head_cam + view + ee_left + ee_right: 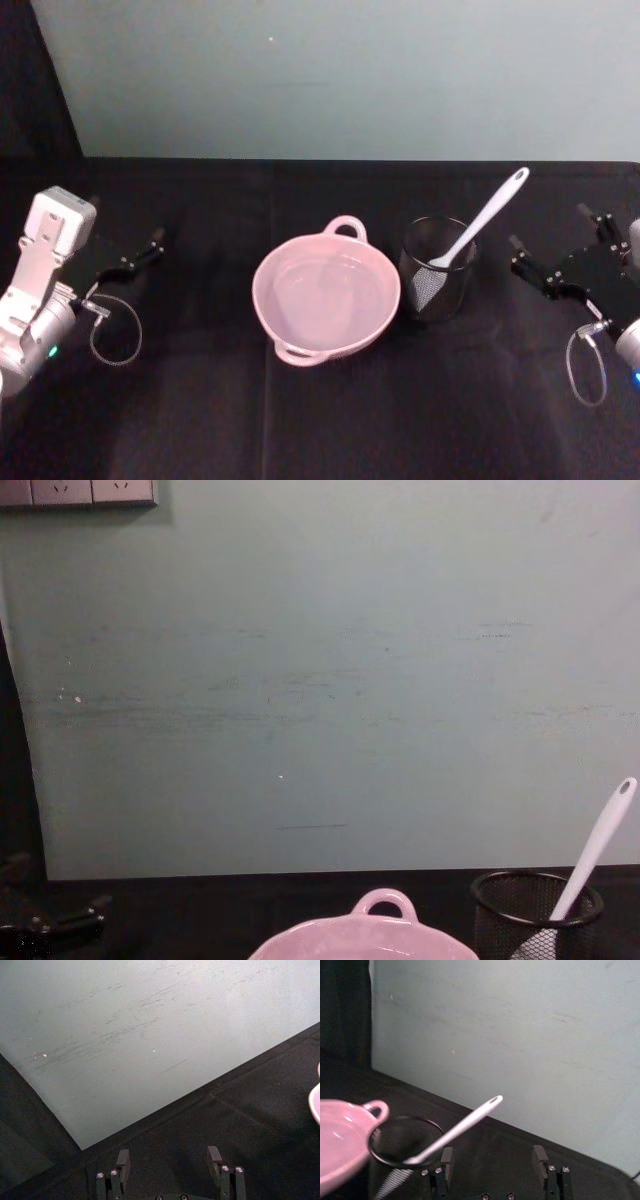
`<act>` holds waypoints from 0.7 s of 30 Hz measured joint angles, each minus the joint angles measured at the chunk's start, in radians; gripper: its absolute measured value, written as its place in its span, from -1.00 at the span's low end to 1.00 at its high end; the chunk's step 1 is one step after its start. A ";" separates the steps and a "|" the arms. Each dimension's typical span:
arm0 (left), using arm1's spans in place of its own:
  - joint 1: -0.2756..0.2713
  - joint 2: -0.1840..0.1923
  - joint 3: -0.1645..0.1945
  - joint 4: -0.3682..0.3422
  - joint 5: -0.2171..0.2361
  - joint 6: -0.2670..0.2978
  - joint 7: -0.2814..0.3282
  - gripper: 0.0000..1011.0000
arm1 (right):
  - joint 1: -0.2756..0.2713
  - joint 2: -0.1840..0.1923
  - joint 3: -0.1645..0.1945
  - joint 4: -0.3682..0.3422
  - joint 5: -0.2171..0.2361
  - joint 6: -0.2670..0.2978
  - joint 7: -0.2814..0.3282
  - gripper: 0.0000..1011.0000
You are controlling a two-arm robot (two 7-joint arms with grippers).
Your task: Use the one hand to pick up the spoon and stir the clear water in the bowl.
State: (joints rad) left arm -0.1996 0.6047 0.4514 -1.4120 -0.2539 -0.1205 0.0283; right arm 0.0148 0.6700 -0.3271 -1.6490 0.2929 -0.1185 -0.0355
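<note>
The spoon [480, 225] stands tilted in the black mesh cup [455, 285] just right of the bowl [262, 300], handle leaning toward the right end effector [493, 1155], which is wide open and empty, like the left end effector [169, 1157] parked at the table's [320, 420] left. Slim plastic, probably light, stiff and slick, it is best pinched on the free upper handle. Its head shows only dimly through the mesh; the clear water [325, 290] is barely discernible.

A black mesh cup [457, 290] stands upright on the bench [200, 420], right of its middle. Black cloth covers the bench. Behind rises a pale green wall [350, 80], lightly scuffed, with white sockets [90, 490] high at its left. A dark panel [30, 80] flanks the wall's left edge.
</note>
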 joint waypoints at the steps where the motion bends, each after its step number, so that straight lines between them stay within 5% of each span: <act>1: 0.000 0.000 0.000 0.000 0.000 0.000 0.000 1.00 | -0.012 -0.004 0.013 -0.011 0.036 -0.003 0.018 0.98; 10: 0.000 0.000 0.000 0.000 0.000 0.000 0.000 1.00 | -0.033 -0.061 0.082 -0.031 0.255 0.012 0.133 0.98; 16: 0.000 0.000 0.000 0.000 0.000 0.000 0.000 1.00 | 0.007 -0.129 0.127 -0.003 0.460 0.151 0.208 0.98; 21: 0.000 0.000 0.000 0.000 0.000 0.000 0.000 1.00 | 0.054 -0.168 0.138 0.042 0.528 0.221 0.235 0.98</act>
State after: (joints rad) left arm -0.1995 0.6047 0.4514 -1.4120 -0.2539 -0.1205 0.0283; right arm 0.0688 0.5017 -0.1895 -1.6069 0.8210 0.1028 0.1992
